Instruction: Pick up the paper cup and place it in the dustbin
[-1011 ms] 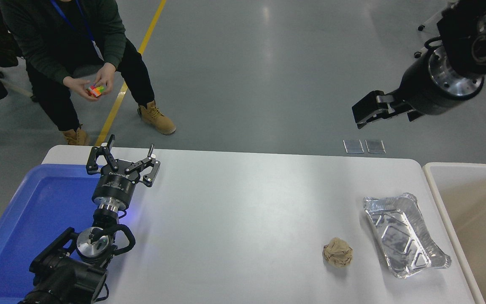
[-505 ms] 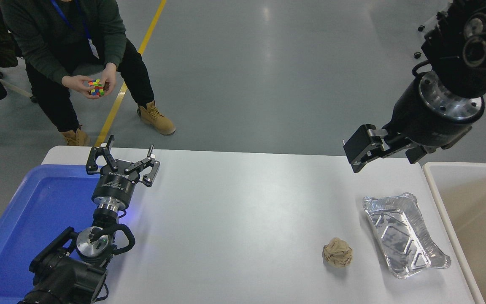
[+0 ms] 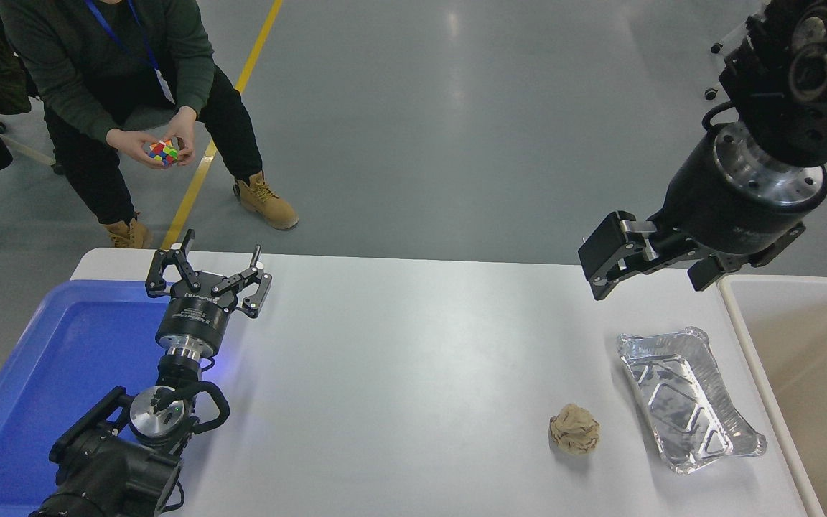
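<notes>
Grey floor | white table (image 3: 413,345) | left gripper (image 3: 209,276) spread | right gripper (image 3: 604,269) state unclear

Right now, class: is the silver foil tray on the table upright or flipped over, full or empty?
Upright and empty: the foil tray shows its open side facing up, ribbed floor bare, nothing inside.

Bright, even light, sharp, floor glare

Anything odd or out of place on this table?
Yes: no paper cup is in view. Only a crumpled brown paper ball and a dented, skewed foil tray lie near the dustbin. The right pincer holds nothing.
</notes>
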